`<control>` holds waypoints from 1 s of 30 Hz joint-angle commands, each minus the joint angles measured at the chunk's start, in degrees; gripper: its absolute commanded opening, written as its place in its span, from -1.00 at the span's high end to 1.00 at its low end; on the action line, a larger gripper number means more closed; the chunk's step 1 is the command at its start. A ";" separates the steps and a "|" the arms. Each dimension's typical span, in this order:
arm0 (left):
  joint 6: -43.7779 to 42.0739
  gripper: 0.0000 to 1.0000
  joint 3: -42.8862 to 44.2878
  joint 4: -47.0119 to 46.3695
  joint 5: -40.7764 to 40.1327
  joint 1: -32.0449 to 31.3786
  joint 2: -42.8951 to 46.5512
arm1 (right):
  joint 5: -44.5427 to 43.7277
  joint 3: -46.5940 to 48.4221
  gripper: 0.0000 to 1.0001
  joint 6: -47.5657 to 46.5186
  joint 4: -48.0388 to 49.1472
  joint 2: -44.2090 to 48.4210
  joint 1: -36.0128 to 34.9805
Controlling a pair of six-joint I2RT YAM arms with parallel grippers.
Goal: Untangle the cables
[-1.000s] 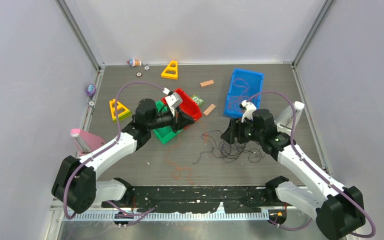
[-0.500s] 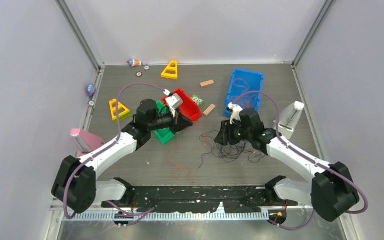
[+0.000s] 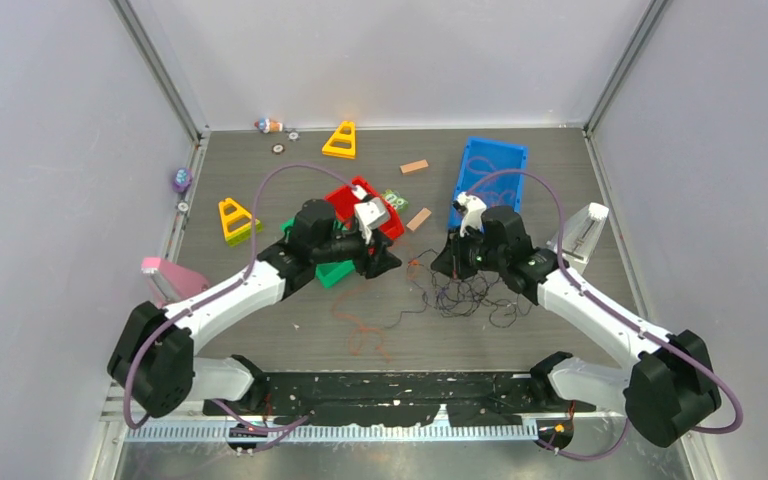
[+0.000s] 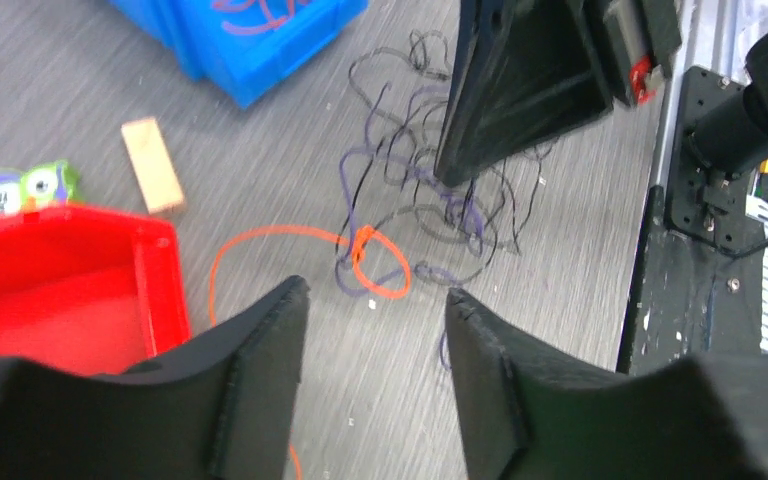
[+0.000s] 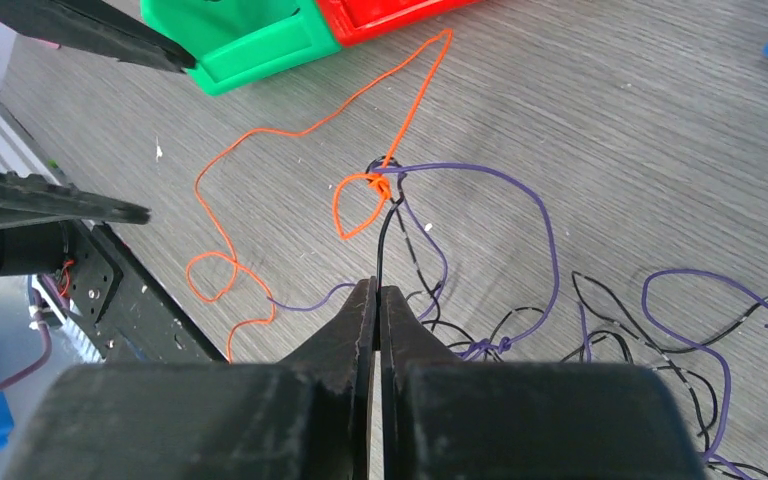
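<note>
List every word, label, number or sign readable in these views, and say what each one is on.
No text can be read in any view.
The blue bin shows only red and purple squiggles inside, no letters that I can make out.
The green toy carries a cartoon face, no words.
Any finer print is too small to tell.

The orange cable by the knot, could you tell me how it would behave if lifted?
Likely very floppy: the orange cable lies in loose curls, so a lifted part should leave the rest trailing. Probably light, being so thin. At the knot it joins a purple strand and a black strand, which would likely drag along.
</note>
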State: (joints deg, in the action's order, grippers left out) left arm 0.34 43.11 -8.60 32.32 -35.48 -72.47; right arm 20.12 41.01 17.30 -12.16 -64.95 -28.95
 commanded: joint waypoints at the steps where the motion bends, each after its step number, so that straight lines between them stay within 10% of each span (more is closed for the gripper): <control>1: -6.74 0.03 8.28 3.15 1.20 -3.14 -5.39 | 2.32 2.58 0.89 -1.47 -1.93 2.21 -0.29; 10: -3.76 0.01 9.65 1.56 1.64 -4.41 -12.37 | 1.42 5.15 0.89 -1.87 -4.99 4.92 -0.32; 30: 12.22 0.03 -8.19 -36.93 -0.17 -4.54 -15.50 | 3.36 8.00 0.89 -0.22 -6.36 7.54 -0.31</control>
State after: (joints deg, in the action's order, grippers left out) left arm 9.28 34.44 -32.93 30.72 -39.68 -85.06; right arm 21.78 45.74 16.40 -19.16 -59.57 -29.04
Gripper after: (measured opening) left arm 0.474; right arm 0.068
